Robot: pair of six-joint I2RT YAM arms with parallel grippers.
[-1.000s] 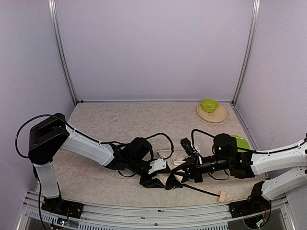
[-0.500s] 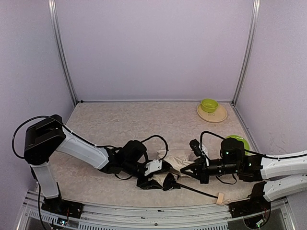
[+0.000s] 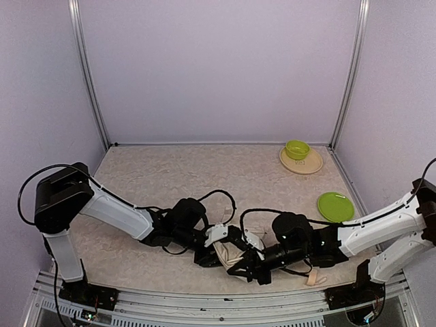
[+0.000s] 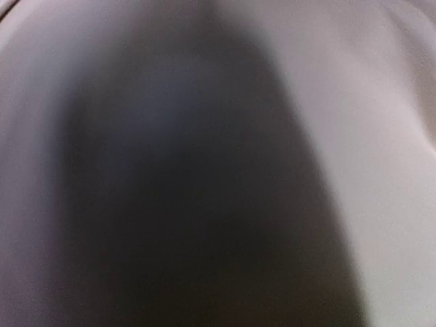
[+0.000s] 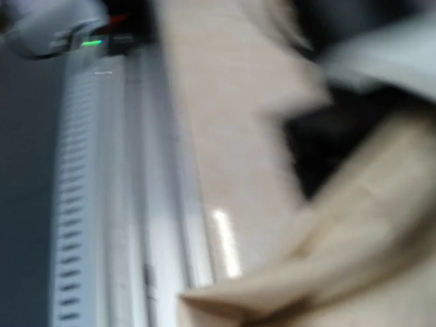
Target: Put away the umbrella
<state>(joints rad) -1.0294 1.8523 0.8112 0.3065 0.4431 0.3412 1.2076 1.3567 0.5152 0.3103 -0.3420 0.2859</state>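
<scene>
The umbrella (image 3: 236, 256) lies crumpled near the table's front edge, cream fabric with black lining showing. Its small beige handle (image 3: 314, 278) lies to the right, and the shaft is hidden under my right arm. My left gripper (image 3: 219, 251) is down on the fabric's left side. My right gripper (image 3: 246, 264) is low at the fabric's front right. The top view does not show how either pair of jaws stands. The left wrist view is filled with blurred cream fabric (image 4: 361, 102) and shadow. The right wrist view shows blurred cream fabric (image 5: 354, 225), with no fingers visible.
A green plate (image 3: 335, 206) lies at the right. A green bowl (image 3: 297, 148) sits on a beige plate (image 3: 304, 164) at the back right corner. The metal rail (image 5: 122, 204) of the table's front edge runs close to my right gripper.
My right arm has swung left and down along the front edge, over the shaft, onto the fabric, uncovering the green plate. My left gripper has barely moved.
</scene>
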